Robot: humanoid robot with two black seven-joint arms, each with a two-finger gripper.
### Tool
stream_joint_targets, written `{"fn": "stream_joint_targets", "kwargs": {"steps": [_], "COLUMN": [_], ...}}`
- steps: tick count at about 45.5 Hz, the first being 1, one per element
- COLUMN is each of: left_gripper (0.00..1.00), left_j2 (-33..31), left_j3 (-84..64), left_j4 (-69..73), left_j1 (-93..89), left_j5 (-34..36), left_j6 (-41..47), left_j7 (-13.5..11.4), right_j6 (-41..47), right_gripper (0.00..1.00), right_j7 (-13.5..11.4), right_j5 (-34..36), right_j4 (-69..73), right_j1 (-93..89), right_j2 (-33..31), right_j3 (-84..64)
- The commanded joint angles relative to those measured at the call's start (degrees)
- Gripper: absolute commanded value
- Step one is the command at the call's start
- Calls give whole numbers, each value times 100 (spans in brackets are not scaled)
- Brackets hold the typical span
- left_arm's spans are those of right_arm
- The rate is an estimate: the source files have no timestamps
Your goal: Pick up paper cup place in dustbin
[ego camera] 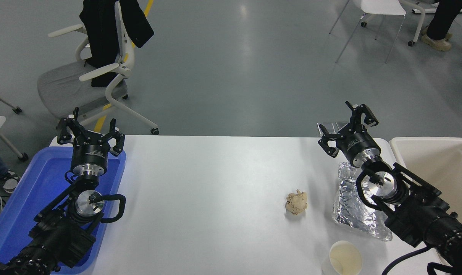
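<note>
The white paper cup (344, 259) stands upright near the table's front edge, right of centre, its cream inside showing. The cream-white dustbin (437, 143) stands at the table's right end, cut off by the picture's edge. My right gripper (348, 127) is open and empty, raised near the table's far right edge, well beyond the cup and left of the dustbin. My left gripper (90, 134) is open and empty, parked over the blue tray at the left.
A crinkled silver foil sheet (353, 208) lies under my right arm. A crumpled beige paper wad (296, 202) lies left of it. A blue tray (32, 191) sits at the table's left end. Office chairs (97, 76) stand beyond the table.
</note>
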Motion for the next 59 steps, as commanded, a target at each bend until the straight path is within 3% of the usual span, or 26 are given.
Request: {"fn": "stream_joint_targets", "kwargs": {"steps": [1,17,29,43,59], "left_gripper": [99,99,99,99,99], "left_j2": [0,0,0,8,8], "left_j3": [0,0,0,0,0], "left_j4": [0,0,0,0,0], "left_j1": [6,-3,-3,-3,-3], "left_j5": [26,-18,-18,-18,-18], "left_j6": [0,0,0,0,0], "left_j7": [-7,2,2,2,2], "right_j6": [2,2,-59,-50,2], "right_gripper": [100,100,100,100,100], "right_j7": [1,-7,-95,-280,-253], "right_j5": [0,-290,-1204,-1890,-2531], "right_j4": [32,304,1007,1798,3072], "right_j1": [33,209,832,2598,5077], "right_j2": [-2,-46,-950,-2129,-2349], "right_j3": [-9,-298,-1159,-3882,-7812]}}
